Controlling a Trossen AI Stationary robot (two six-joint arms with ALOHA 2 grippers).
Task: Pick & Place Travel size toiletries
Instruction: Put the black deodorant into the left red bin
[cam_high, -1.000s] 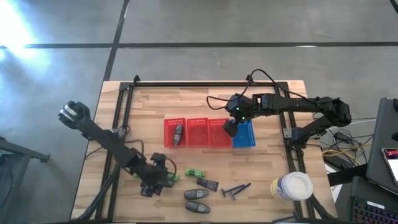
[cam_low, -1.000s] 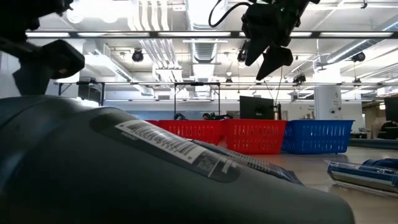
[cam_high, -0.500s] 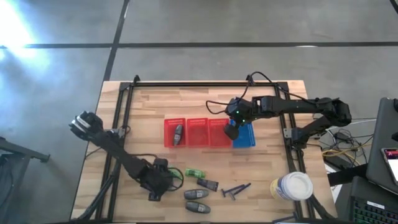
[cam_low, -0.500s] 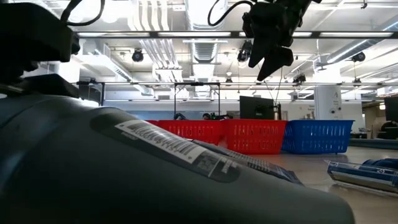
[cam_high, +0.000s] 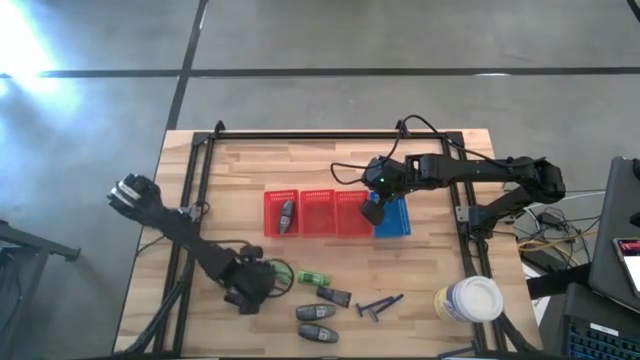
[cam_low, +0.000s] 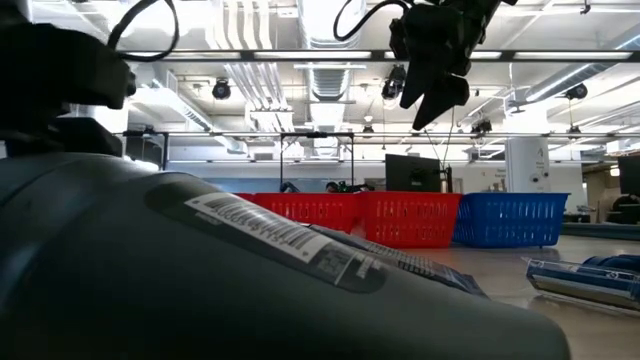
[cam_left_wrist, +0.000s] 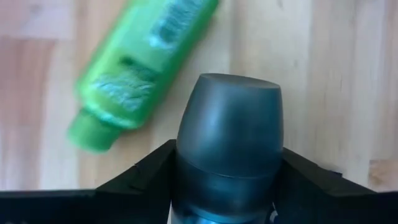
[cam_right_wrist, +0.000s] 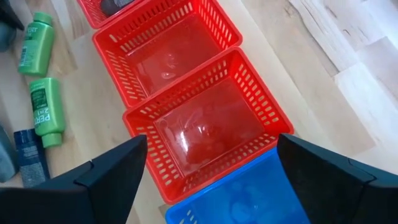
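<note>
My left gripper (cam_high: 250, 288) (cam_left_wrist: 229, 155) is low over the table's near left part, shut on a grey rounded container (cam_left_wrist: 229, 134). A green bottle (cam_left_wrist: 140, 68) lies on the wood just beyond it. More toiletries lie near the near edge: a green bottle (cam_high: 313, 277), a dark tube (cam_high: 335, 295), two grey containers (cam_high: 315, 313) and blue razors (cam_high: 380, 303). Another grey container (cam_high: 287, 214) lies in the leftmost red basket. My right gripper (cam_high: 371, 211) (cam_right_wrist: 211, 140) hangs open and empty above the seam between the rightmost red basket (cam_right_wrist: 208, 127) and the blue basket (cam_high: 394, 216). My left gripper pinches the grey container between its two fingers, one on each side of the body (cam_left_wrist: 186, 171) below the domed end. The container lies along the fingers, its rounded end (cam_left_wrist: 233, 93) pointing forward past the fingertips toward the table. Whether it touches the wood cannot be told.
Three red baskets (cam_high: 317, 212) and the blue one stand in a row mid-table. A big yellow jar with a white lid (cam_high: 468, 298) stands at the near right corner. In the low view a grey container (cam_low: 250, 270) fills the foreground. Black frame rails run along both table sides.
The left arm's upper joints have swung slightly, while its gripper has stayed low by the green bottle near the table's near edge. The right gripper has held almost still above the baskets.
</note>
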